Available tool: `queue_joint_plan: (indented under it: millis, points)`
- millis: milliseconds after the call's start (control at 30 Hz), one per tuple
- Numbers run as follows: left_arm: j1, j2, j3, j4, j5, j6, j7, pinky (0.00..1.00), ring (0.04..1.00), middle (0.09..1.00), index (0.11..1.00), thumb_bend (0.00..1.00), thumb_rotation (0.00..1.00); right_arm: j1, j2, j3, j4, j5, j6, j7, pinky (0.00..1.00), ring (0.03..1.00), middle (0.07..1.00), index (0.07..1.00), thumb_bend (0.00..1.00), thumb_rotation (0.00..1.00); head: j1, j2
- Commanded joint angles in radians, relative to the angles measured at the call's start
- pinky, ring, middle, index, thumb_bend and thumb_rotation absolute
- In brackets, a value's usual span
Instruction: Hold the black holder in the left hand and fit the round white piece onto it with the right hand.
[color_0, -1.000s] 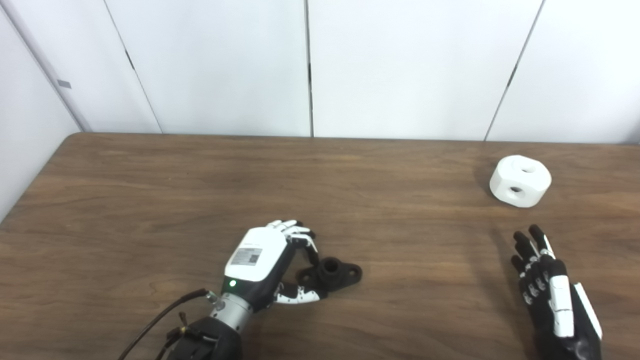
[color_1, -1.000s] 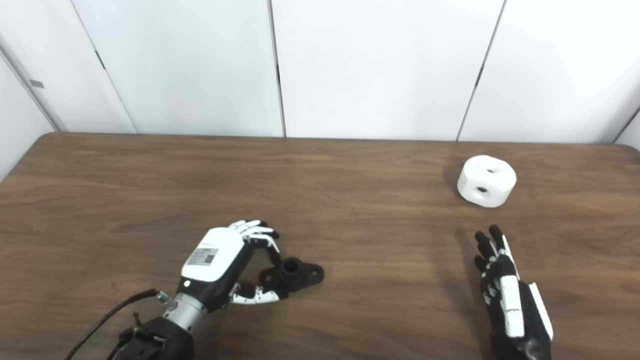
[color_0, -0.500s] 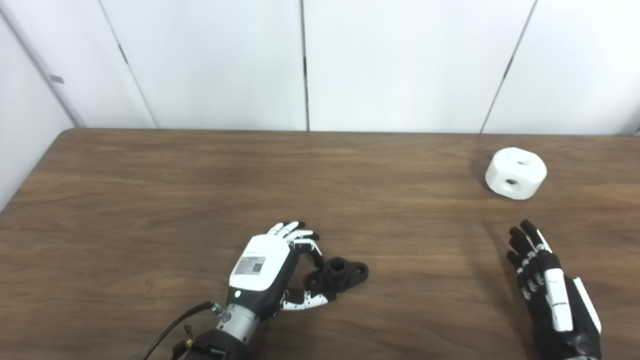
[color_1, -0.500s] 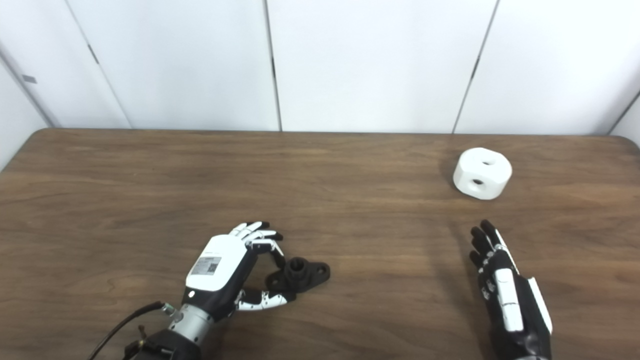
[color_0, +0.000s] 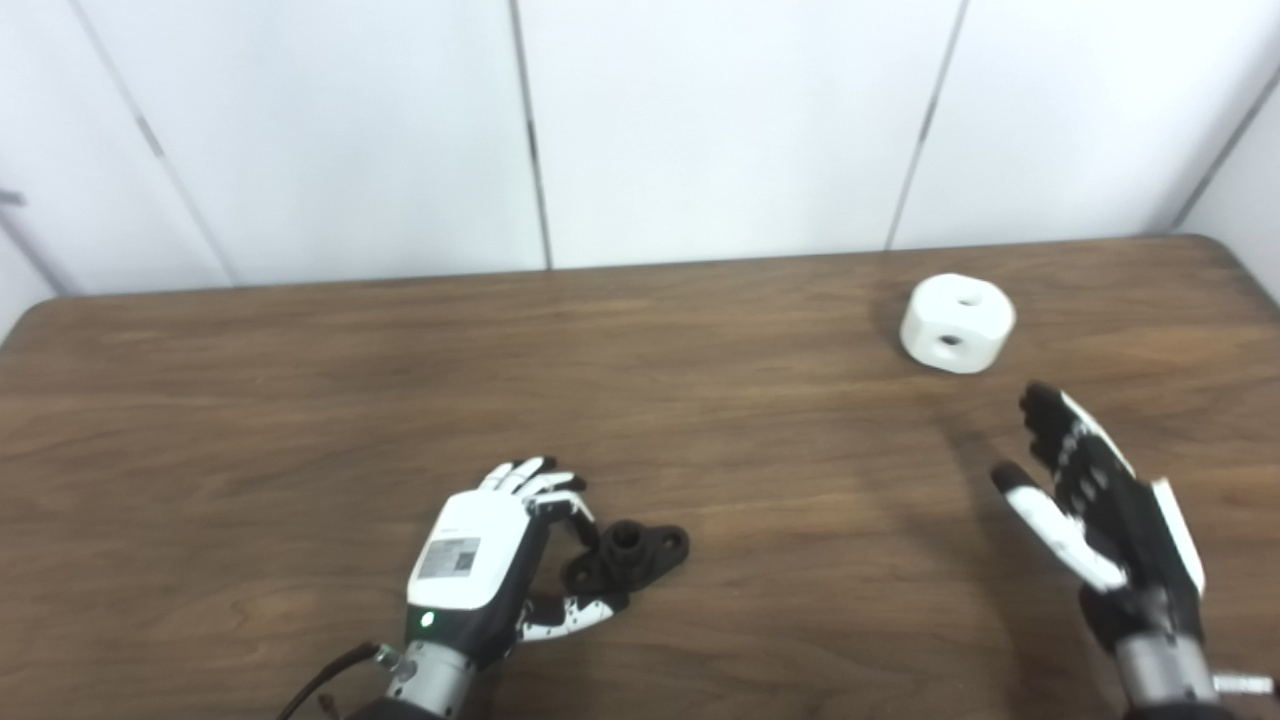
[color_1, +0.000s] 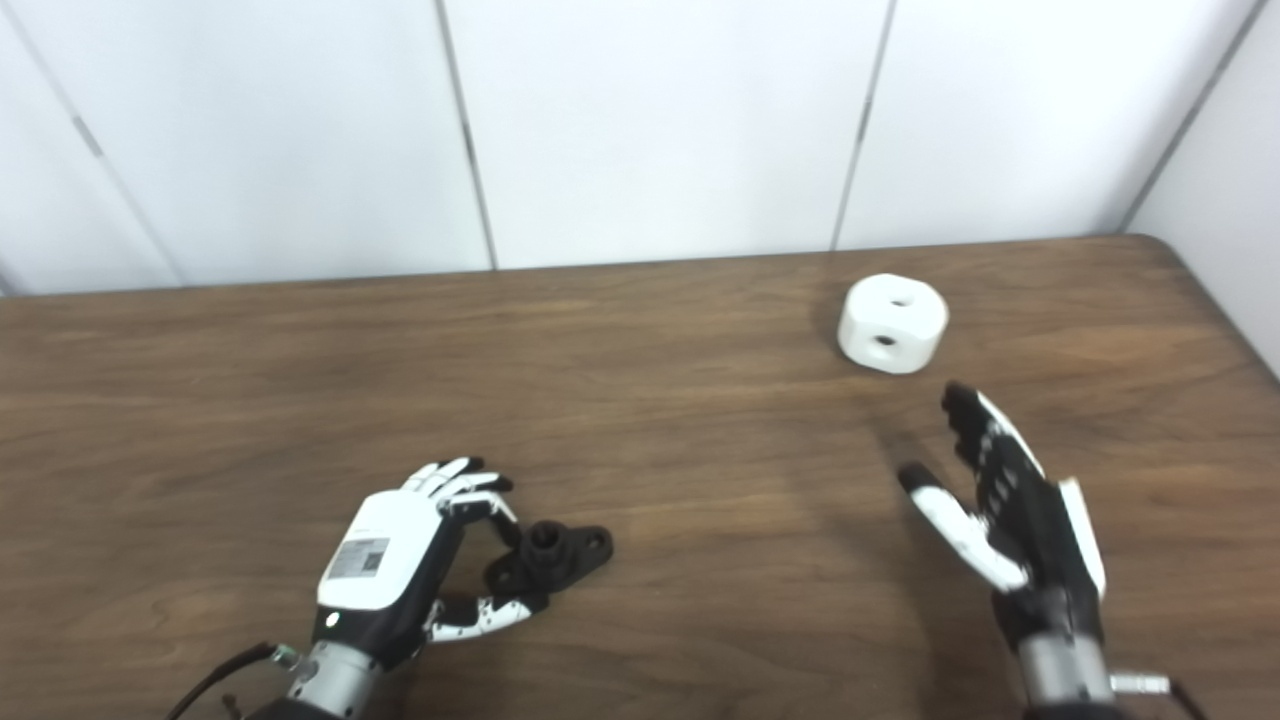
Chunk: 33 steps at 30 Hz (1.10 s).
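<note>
The black holder (color_0: 628, 554) lies flat on the wooden table (color_0: 300, 400), near the front and left of centre. My left hand (color_0: 495, 560) is curled round its left end, fingers (color_0: 556, 492) behind it and thumb in front, both touching it. The round white piece (color_0: 956, 322), with one hole on top and one in its side, rests at the far right of the table. My right hand (color_1: 1005, 500) hovers a short way in front of it, open, thumb spread to the left, touching nothing.
White wall panels (color_1: 650, 120) rise directly behind the table's far edge. The table's right corner (color_1: 1150, 240) and a side wall show at the far right. A black cable (color_0: 320, 680) trails from the left wrist.
The camera has panned right, shifting the whole picture left. My right hand has turned a little and closed slightly. The left hand keeps its place at the holder.
</note>
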Motion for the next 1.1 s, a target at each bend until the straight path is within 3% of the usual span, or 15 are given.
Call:
queue_joint_plan:
  millis: [0,133,233,400,600,767,1067]
  points:
    - [0.018,0.017,-0.005,0.004,-0.001,-0.022,-0.025,0.92,0.893,0.794,0.487,0.52,0.06,-0.056,-0.045,-0.013,-0.048,-0.044,0.017,-0.005,0.97,0.951,0.9,0.889,0.66,0.43,-0.005,0.001]
    - [0.017,0.032,0.012,0.031,-0.018,-0.053,-0.003,0.9,0.873,0.786,0.486,0.52,0.06,-0.135,-0.093,-0.01,-0.048,-0.15,0.088,-0.016,1.0,0.969,0.916,0.9,0.72,0.34,-0.06,-0.007]
    - [0.014,0.044,0.025,0.045,-0.027,-0.08,0.011,0.88,0.859,0.777,0.486,0.52,0.06,-0.203,-0.134,0.015,-0.048,-0.29,0.199,-0.015,0.96,0.934,0.902,0.892,0.79,0.36,-0.084,-0.011]
    - [0.015,0.055,0.047,0.053,-0.048,-0.097,0.01,0.87,0.854,0.771,0.486,0.52,0.06,-0.3,-0.191,0.059,-0.016,-0.439,0.326,0.023,0.87,0.907,0.909,0.874,0.85,0.39,-0.119,-0.016]
    - [0.019,0.067,0.068,0.055,-0.067,-0.117,0.007,0.86,0.85,0.768,0.486,0.52,0.06,-0.407,-0.246,0.086,0.084,-0.489,0.337,0.06,0.94,0.975,0.934,0.874,0.85,0.32,-0.16,-0.014]
    - [0.019,0.079,0.082,0.057,-0.088,-0.13,0.003,0.85,0.844,0.766,0.486,0.52,0.06,-0.491,-0.25,0.09,0.179,-0.557,0.339,0.14,0.9,0.975,0.937,0.875,0.84,0.27,-0.19,-0.012]
    - [0.02,0.084,0.099,0.063,-0.105,-0.149,-0.004,0.85,0.844,0.764,0.486,0.52,0.06,-0.611,-0.288,0.158,0.375,-0.644,0.339,0.205,0.88,0.97,0.931,0.857,0.86,0.26,-0.206,-0.01]
